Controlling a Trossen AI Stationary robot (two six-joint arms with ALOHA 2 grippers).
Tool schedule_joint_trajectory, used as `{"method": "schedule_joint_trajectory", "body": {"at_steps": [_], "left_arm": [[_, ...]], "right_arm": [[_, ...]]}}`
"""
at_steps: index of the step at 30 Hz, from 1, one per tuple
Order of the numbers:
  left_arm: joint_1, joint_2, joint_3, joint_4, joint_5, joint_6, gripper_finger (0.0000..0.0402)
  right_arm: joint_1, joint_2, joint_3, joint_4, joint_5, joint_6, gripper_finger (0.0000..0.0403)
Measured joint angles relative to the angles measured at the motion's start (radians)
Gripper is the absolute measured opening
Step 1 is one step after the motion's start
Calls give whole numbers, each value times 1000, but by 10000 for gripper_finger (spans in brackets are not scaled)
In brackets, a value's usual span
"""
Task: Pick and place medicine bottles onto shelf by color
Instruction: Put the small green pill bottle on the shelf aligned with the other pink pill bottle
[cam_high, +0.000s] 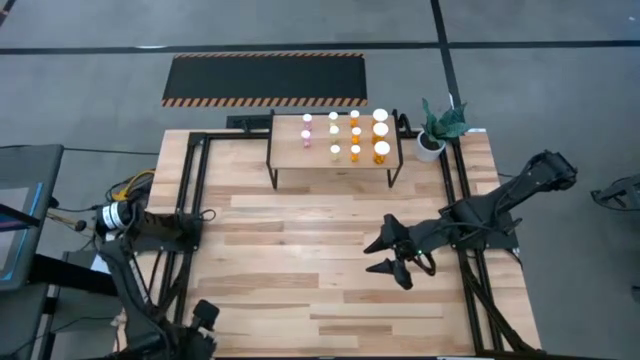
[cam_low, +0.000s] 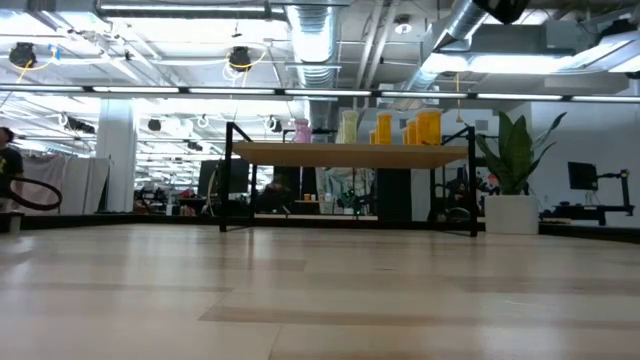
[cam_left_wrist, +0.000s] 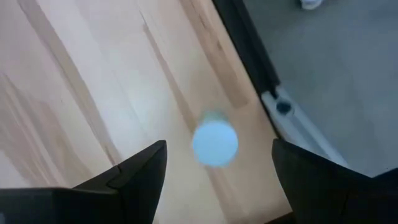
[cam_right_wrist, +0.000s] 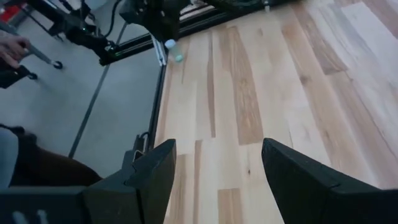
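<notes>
Your counter (cam_high: 330, 290) is nearly bare; the shelf (cam_high: 335, 160) at upper centre carries the sorted medicine bottles (cam_high: 354, 134). One white-capped bottle (cam_left_wrist: 214, 142), seemingly upright, stands at the counter's left edge between your left end effector's (cam_left_wrist: 214, 165) wide-spread fingers. The right end effector (cam_high: 392, 258), also spread wide and empty, sits far across at right.

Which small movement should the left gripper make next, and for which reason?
Probably lower and close: the left gripper stands open above a small bottle with a white round cap, upright on the wooden tabletop near its edge, between the fingers, not yet gripped.
</notes>
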Motion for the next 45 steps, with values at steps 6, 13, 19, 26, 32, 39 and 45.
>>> {"method": "schedule_joint_trajectory", "body": {"at_steps": [6, 13, 19, 26, 32, 39, 45], "left_arm": [[-22, 2, -40, 33, -20, 5, 277], [-20, 4, -65, 82, -48, 43, 277], [-12, 4, -65, 81, -62, 85, 277], [-9, 4, -65, 83, -50, 108, 235], [-9, 4, -65, 102, -28, 109, 194], [-9, 4, -65, 104, -20, 108, 170], [-8, 4, -65, 104, -19, 108, 159]], "right_arm": [[-16, 13, 0, 6, 0, 25, 260], [-32, 12, 0, 28, 0, 26, 260], [-33, 12, 0, 27, 0, 24, 260], [-33, 12, 0, 26, 0, 23, 260], [-33, 12, 0, 22, -1, 20, 260], [-33, 12, 0, 22, -1, 20, 260], [-33, 12, 0, 22, -8, 24, 260]]}}
